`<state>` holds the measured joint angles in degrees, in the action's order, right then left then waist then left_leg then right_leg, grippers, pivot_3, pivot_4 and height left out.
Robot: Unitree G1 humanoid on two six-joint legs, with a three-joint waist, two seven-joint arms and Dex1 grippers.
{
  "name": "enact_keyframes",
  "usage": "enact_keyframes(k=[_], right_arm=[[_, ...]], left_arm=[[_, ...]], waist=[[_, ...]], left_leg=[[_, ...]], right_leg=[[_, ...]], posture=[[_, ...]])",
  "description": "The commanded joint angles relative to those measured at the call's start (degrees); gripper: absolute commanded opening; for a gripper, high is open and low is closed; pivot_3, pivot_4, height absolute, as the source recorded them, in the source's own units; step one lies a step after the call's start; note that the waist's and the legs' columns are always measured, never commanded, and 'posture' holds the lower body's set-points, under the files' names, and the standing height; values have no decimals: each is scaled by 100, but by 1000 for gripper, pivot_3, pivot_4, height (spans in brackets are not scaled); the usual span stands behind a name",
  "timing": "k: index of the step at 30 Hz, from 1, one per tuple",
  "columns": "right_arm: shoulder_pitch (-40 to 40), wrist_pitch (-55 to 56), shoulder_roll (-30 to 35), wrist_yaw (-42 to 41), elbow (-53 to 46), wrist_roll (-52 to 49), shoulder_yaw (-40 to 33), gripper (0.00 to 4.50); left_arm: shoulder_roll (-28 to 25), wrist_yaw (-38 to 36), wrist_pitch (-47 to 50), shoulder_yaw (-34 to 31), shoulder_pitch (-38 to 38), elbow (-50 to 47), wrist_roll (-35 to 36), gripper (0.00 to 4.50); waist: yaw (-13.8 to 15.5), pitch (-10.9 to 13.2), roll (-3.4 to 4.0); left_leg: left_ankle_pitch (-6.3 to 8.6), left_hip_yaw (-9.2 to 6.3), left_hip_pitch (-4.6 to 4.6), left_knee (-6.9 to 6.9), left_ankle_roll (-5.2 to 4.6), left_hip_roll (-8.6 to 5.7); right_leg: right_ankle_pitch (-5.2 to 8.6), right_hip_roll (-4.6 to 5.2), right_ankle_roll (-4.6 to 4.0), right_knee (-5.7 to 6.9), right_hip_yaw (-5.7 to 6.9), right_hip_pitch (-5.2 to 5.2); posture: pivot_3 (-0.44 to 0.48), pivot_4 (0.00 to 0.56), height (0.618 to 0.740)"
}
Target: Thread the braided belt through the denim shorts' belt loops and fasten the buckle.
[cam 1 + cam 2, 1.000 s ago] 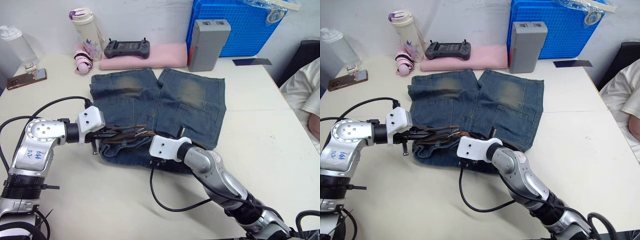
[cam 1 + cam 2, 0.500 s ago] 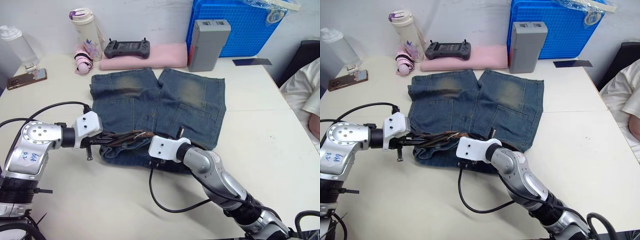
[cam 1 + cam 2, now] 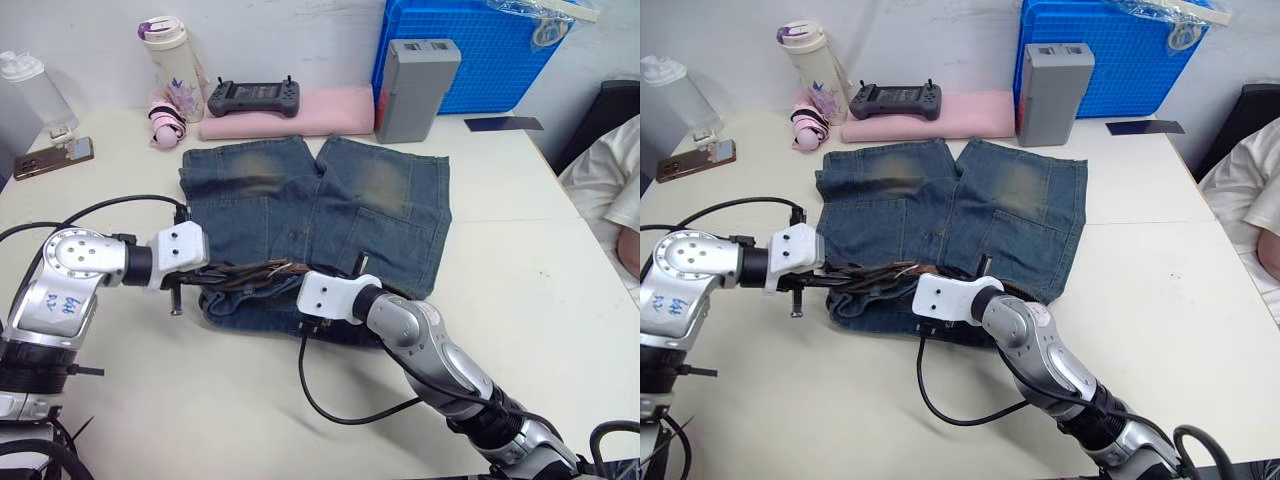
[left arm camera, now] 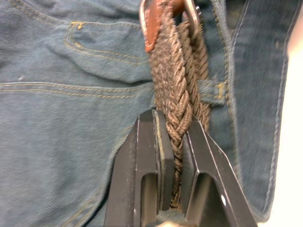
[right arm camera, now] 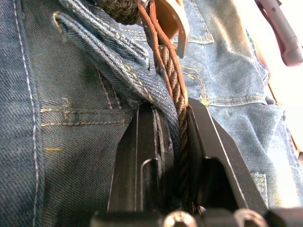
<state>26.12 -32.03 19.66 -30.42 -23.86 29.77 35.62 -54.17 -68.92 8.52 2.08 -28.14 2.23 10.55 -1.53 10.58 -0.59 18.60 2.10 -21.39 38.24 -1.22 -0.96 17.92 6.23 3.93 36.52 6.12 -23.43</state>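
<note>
My left tool (image 4: pixel 173 142) is pinching the belt (image 4: pixel 173 90): in the left wrist view the braided strap runs between my two black fingers (image 4: pixel 147 156), pressed from both sides. Just past my fingertips the strap passes a belt loop (image 4: pixel 210 90) on the waistband, and beyond that sits the silver buckle (image 4: pixel 191 16) with a tan leather end beside it.

My right tool (image 5: pixel 173 123) is clamped on the belt too. In the right wrist view the strap lies against one finger, with a fold of denim waistband caught between the fingers alongside it. The tan leather tip (image 5: pixel 165 19) stands just ahead of my fingertips.

From the head, both tools meet at the near waistband of the shorts (image 3: pixel 330 200), left tool (image 3: pixel 205 275) at the shorts' left edge, right tool (image 3: pixel 300 280) near the middle. The belt (image 3: pixel 255 272) is stretched between them along the waistband.

The shorts lie flat on the desk (image 3: pixel 520 250), legs pointing away from me. Beyond them are a pink pad (image 3: pixel 290 112) with a dark controller (image 3: pixel 253 97) on it, a grey box (image 3: pixel 418 88) and a blue crate (image 3: pixel 480 50). A white bottle (image 3: pixel 170 55) stands far left, a phone (image 3: pixel 55 157) near the left edge. A person's sleeve (image 3: pixel 615 190) shows at the right.
</note>
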Motion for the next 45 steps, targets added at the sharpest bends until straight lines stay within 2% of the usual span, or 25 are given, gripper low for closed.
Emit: enact_keyframes(k=[1,18,26,38,45], right_arm=[[135,124,70,44,-26,249,-209,59],[306,466,90,-174,188,539,-204,59],[349,588,56,-255,243,602,-179,59],[358,704,-14,-366,271,663,-166,59],[307,711,-22,-574,288,613,-213,59]], left_arm=[[-210,-201,-286,41,-210,269,-219,0],[-169,-177,-1399,374,-1071,712,-902,0],[33,-76,-1536,517,-1111,516,-978,0],[772,296,-1465,664,-1277,599,-1082,0],[1413,563,-891,726,-705,407,-876,0]], waist=[[-3,0,0],[5,-1,-2],[2,-1,-3],[10,-1,-3],[9,-1,-3]], left_leg=[[0,0,0,1,0,0],[-2,1,-4,12,-3,-1],[-2,2,-4,25,-5,-2],[1,0,-10,65,-9,-1],[3,-1,-14,74,-13,-1]], right_leg=[[0,0,0,1,0,0],[0,0,0,10,1,-1],[0,1,0,22,-1,-2],[0,2,0,51,-2,-1],[0,3,0,54,-2,-2]], posture=[[0,150,725],[0,150,725],[0,150,725],[0,150,725],[0,150,725]])
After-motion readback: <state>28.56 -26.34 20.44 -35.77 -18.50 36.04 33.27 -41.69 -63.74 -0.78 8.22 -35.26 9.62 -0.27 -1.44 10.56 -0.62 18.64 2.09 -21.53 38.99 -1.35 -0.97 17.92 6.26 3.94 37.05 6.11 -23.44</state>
